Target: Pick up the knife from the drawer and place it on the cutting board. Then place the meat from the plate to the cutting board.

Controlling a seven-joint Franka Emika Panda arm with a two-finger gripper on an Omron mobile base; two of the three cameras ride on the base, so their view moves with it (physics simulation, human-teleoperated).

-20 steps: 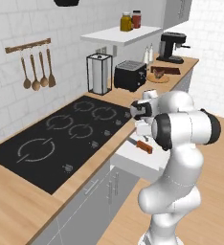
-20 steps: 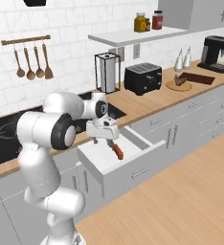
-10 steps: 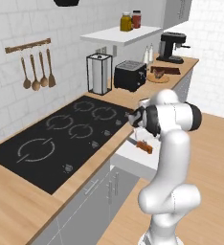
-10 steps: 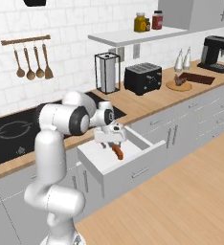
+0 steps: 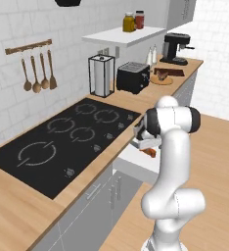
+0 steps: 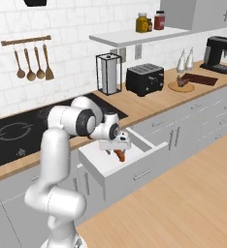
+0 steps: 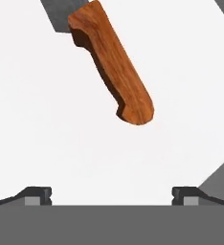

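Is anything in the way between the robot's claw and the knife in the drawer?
Nothing visible is. In the hand view the open gripper looks straight at the knife, which lies alone on the white floor of the drawer, with bare space between fingertips and handle.

Orange-brown wood-grain knife (image 7: 115,67) handle, grey blade, white drawer (image 7: 47,124) floor

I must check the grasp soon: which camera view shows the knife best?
The hand view: the knife lies large on the white drawer floor, handle whole, beyond the open pincer tips. Both base views show a small orange piece of handle under the hand.
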